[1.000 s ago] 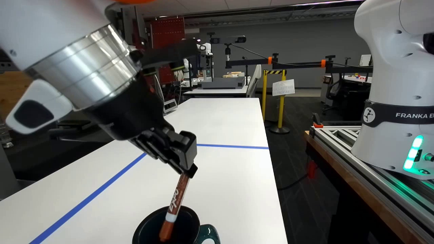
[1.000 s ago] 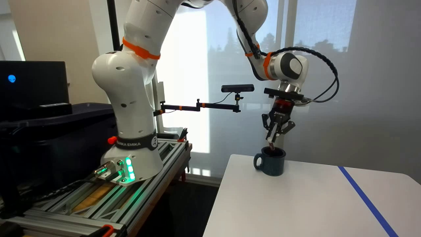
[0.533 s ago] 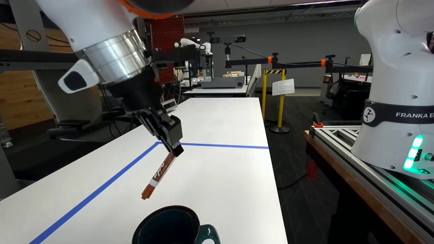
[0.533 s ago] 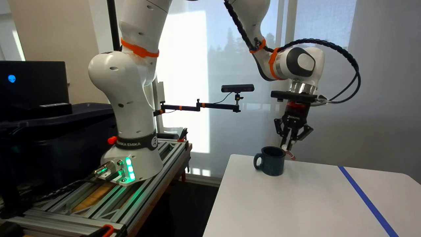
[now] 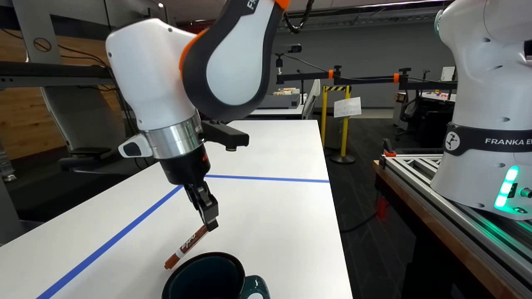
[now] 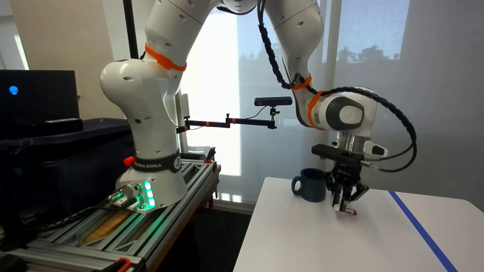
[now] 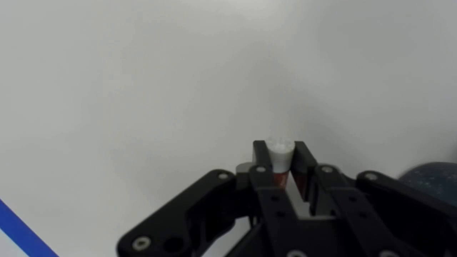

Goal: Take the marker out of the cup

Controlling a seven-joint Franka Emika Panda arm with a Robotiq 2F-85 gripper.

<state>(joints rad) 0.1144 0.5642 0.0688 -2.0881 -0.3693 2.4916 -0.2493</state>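
Note:
My gripper (image 5: 212, 225) is shut on one end of the marker (image 5: 187, 246), a red-brown stick with a white band and white end. In the wrist view the marker's white end (image 7: 281, 157) sits between the fingertips. The marker is outside the cup, tilted, low over the table beside the cup. I cannot tell whether its far tip touches the table. The dark teal cup (image 5: 208, 276) stands upright with its handle at the side. In an exterior view the cup (image 6: 312, 185) is just beside the gripper (image 6: 339, 207). Part of the cup (image 7: 433, 180) shows in the wrist view.
The white table (image 6: 302, 234) carries blue tape lines (image 6: 419, 230). The cup stands near a table edge. A camera on a bracket arm (image 6: 273, 101) is near the robot base. A yellow barrier post (image 5: 344, 128) stands beyond the table.
One second ago the held marker was partly inside the cup. The gripper has lifted it out, moved it to the side away from the handle, and lowered it beside the cup. The cup stayed put.

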